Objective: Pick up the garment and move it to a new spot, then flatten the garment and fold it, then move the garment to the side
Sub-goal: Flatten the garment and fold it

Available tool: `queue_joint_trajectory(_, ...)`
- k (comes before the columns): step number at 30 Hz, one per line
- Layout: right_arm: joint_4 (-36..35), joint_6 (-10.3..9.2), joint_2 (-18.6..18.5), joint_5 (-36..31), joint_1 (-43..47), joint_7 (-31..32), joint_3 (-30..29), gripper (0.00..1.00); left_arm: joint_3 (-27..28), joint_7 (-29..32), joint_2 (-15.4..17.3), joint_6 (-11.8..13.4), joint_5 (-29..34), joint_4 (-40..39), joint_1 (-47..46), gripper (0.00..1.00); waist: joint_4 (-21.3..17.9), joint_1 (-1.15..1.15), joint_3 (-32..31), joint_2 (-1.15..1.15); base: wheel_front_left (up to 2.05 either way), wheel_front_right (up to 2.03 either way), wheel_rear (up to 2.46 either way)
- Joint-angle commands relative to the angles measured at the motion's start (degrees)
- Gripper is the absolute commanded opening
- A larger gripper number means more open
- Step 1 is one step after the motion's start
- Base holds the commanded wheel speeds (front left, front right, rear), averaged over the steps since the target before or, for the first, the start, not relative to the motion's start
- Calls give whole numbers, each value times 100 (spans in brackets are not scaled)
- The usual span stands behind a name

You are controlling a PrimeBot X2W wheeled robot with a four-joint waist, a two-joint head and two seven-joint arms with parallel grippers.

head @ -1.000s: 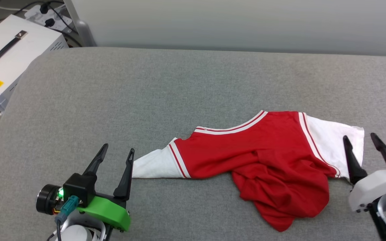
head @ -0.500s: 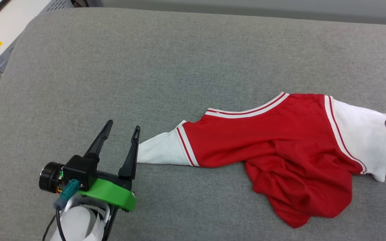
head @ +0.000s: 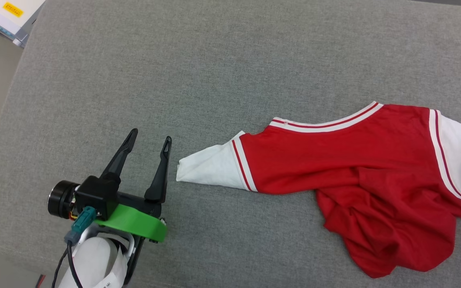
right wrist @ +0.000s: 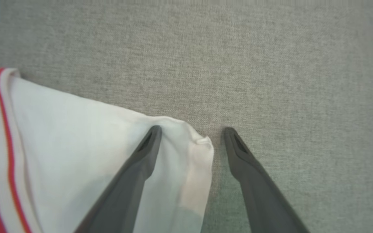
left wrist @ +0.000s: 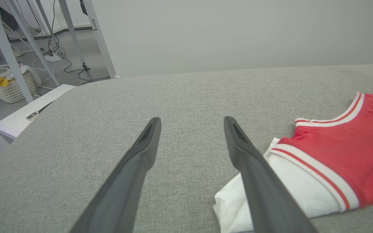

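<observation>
The grey padded surface (head: 214, 60) carried the crumpled garment (head: 334, 160) at centre right. I observed the left gripper (head: 151, 134) at lower left, spread wide and empty, just beside one white sleeve. The right gripper (right wrist: 192, 128) straddled the other sleeve's corner, spread wide, clamping nothing.

A grey fabric-covered surface (head: 198, 72) carries the rumpled red-and-white garment (head: 346, 160)

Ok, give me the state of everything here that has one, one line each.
garment: unfolded and crumpled, lower part bunched, lying on the grey pad, gripped by nothing.
left pincer: open, empty, beside one white sleeve tip.
right pincer: open, straddling the other sleeve's corner, not closed on it.
</observation>
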Motion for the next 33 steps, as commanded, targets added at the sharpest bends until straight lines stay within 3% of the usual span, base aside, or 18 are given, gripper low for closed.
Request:
queue_joint_trajectory(1,194,-2,91,-10,62,-2,128,46,35,-32,-21,-26,41,-9,-70,100,34,0,29,67,0,0,0)
queue_joint_trajectory(2,239,-2,96,4,70,-28,154,12,40,-32,-21,-30,45,-2,-66,100,30,0,22,67,0,0,0)
queue_joint_trajectory(3,284,-2,91,14,85,-72,202,0,43,-32,-20,-34,51,11,-58,100,23,0,2,67,0,0,0)
queue_joint_trajectory(16,-183,-2,-18,-60,319,-1175,-96,0,66,-32,23,-57,17,241,146,100,-331,0,-636,67,0,0,0)
queue_joint_trajectory(26,-1092,-2,228,-178,960,-1201,-620,0,-111,-27,124,-63,-115,530,189,100,-723,0,-874,67,0,0,0)
queue_joint_trajectory(29,-1280,-2,306,-206,1059,-1150,-675,0,-360,193,236,-64,-251,673,31,100,-807,0,-824,67,0,0,0)
queue_joint_trajectory(33,-1479,-2,408,-219,1122,-1067,-689,0,-826,957,443,-65,-555,842,-345,100,-896,0,-706,67,0,0,0)
